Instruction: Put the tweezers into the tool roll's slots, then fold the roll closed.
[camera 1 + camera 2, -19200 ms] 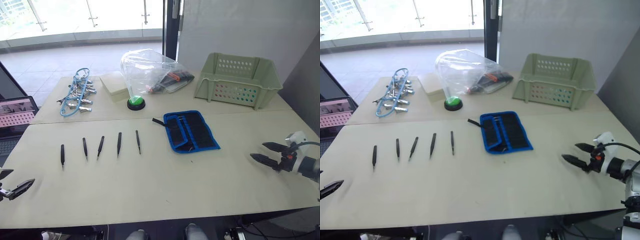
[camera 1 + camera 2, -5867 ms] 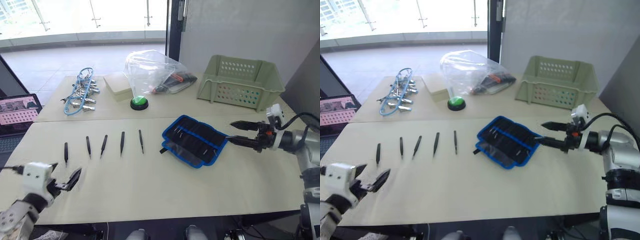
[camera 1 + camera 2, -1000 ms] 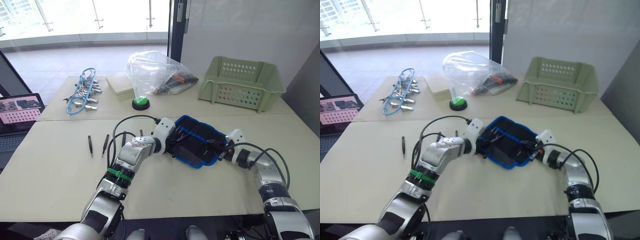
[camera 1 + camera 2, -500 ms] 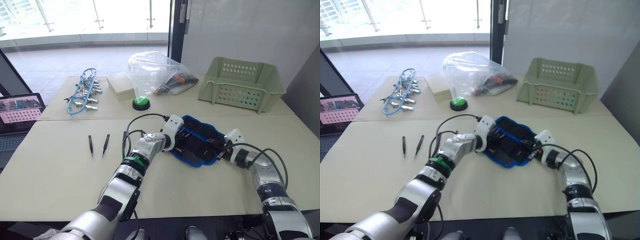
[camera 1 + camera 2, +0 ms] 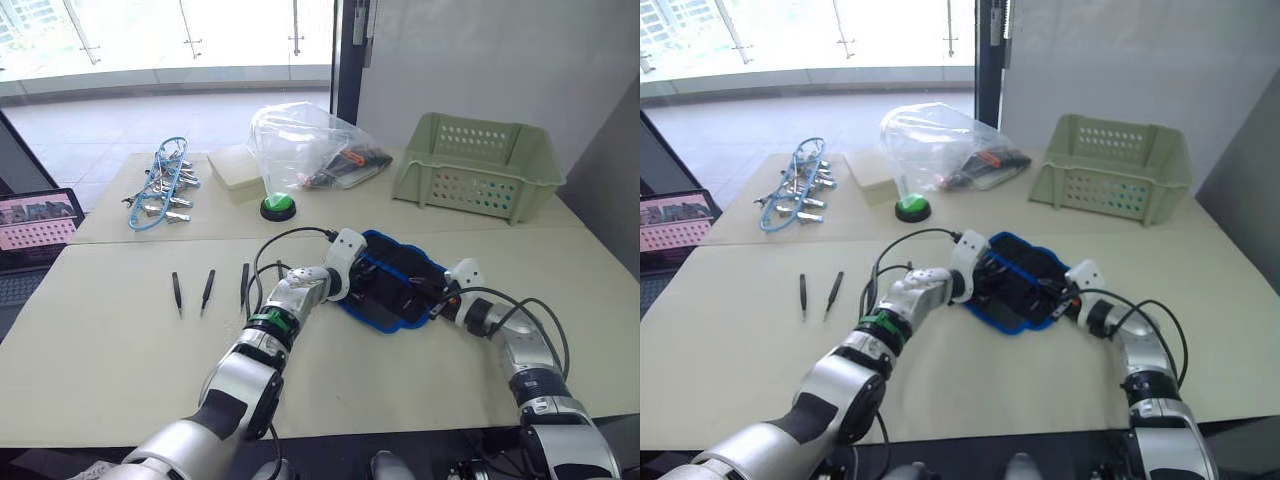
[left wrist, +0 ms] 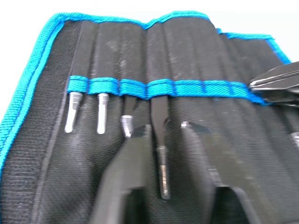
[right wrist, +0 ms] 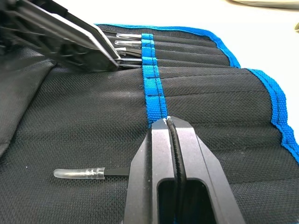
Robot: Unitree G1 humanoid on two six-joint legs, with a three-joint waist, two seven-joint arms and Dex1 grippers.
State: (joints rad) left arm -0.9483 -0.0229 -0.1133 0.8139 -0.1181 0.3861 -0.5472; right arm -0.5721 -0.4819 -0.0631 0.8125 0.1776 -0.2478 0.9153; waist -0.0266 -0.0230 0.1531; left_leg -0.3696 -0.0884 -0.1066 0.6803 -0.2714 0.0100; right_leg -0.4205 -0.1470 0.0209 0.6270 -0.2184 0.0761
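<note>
The tool roll (image 5: pixel 405 263) lies open at mid table, black with blue edging. In the left wrist view one black pair of tweezers (image 6: pixel 157 109) sits in the slots (image 6: pixel 187 87) under the blue band. My left gripper (image 6: pixel 163 127) is open, one finger on each side of it and clear of it. Three capped tips (image 6: pixel 100 119) stick out of neighbouring slots. My right gripper (image 7: pixel 166 120) is shut, its tips pressing on the roll's blue band. Four more tweezers (image 5: pixel 207 290) lie on the table to the left.
A green basket (image 5: pixel 478 168) stands at the back right. A clear plastic bag (image 5: pixel 300 140), a green button (image 5: pixel 277 207), a cream box (image 5: pixel 232 167) and clamps on blue cord (image 5: pixel 158 187) line the back. A laptop (image 5: pixel 35 225) sits off the left edge.
My left gripper has opened and let go of the tweezers, which now sit in a slot. The right gripper has moved over and shut on the roll.
</note>
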